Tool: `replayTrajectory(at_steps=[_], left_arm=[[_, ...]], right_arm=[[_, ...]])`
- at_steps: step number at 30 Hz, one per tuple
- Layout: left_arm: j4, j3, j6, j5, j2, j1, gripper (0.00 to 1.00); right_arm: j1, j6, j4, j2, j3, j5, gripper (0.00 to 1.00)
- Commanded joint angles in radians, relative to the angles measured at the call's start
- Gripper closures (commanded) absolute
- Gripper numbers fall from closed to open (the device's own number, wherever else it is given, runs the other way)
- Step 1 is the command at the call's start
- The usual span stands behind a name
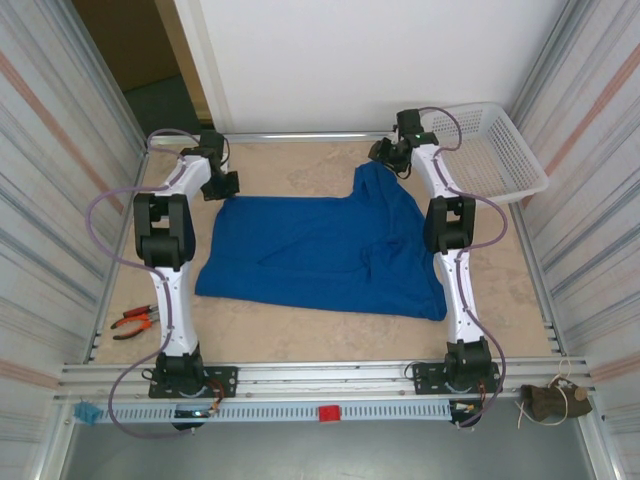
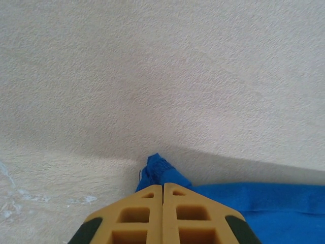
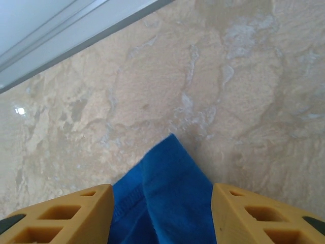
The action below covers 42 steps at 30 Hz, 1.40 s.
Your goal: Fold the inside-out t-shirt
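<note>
The table (image 1: pixel 300 335) in front of me is a flat, mottled beige board framed by metal rails. A blue t-shirt (image 1: pixel 320 250) lies spread across its middle, mostly flat, creased toward my right side, with one part reaching toward the far edge. A white lattice basket (image 1: pixel 495 150) sits at the far right corner. Red-handled pliers (image 1: pixel 133 322) lie by the left rail, well apart from the t-shirt.

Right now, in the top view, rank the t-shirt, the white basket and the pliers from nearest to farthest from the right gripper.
1. t-shirt, its far corner directly at the right gripper.
2. white basket, in the far right corner.
3. pliers, by the near left edge.
</note>
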<state>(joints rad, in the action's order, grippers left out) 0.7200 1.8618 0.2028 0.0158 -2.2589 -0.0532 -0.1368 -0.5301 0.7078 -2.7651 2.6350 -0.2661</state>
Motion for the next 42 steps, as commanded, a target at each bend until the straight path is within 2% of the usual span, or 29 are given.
replayTrajectory(at_steps=[1,5,7,8,9,10,18,24,30,36,42], left_arm=[[-0.017,-0.018,0.027,0.039,0.051,0.009,1.0],[-0.025,-0.017,0.038,0.057,0.047,0.015,1.0],[-0.026,-0.016,0.043,0.065,0.044,0.02,1.0],[-0.027,-0.016,0.046,0.069,0.042,0.024,1.0],[-0.027,-0.014,0.05,0.075,0.042,0.026,1.0],[-0.027,-0.011,0.055,0.084,0.04,0.031,1.0],[-0.074,-0.02,0.165,0.226,0.057,0.116,1.0],[-0.114,-0.046,0.205,0.292,0.089,0.135,1.0],[-0.136,-0.117,0.212,0.313,0.157,0.136,1.0],[-0.196,-0.277,0.238,0.337,0.295,0.136,1.0],[-0.249,-0.443,0.277,0.335,0.423,0.147,1.0]], right_arm=[[-0.006,-0.021,-0.009,-0.04,0.032,-0.007,0.5],[0.003,-0.049,-0.024,-0.061,0.04,-0.018,0.61],[0.011,-0.067,-0.031,-0.067,0.046,-0.03,0.76],[0.017,-0.077,-0.035,-0.065,0.047,-0.043,0.89],[0.021,-0.082,-0.039,-0.06,0.048,-0.051,0.98],[0.028,-0.089,-0.042,-0.05,0.046,-0.06,1.0],[0.081,-0.092,-0.059,0.116,0.021,-0.14,1.0],[0.087,-0.036,-0.057,0.296,-0.133,-0.173,1.0],[0.062,0.013,-0.128,0.531,-0.437,-0.174,1.0],[0.027,-0.003,-0.261,0.779,-0.8,-0.162,1.0],[-0.001,-0.001,-0.319,0.994,-1.079,-0.111,1.0]])
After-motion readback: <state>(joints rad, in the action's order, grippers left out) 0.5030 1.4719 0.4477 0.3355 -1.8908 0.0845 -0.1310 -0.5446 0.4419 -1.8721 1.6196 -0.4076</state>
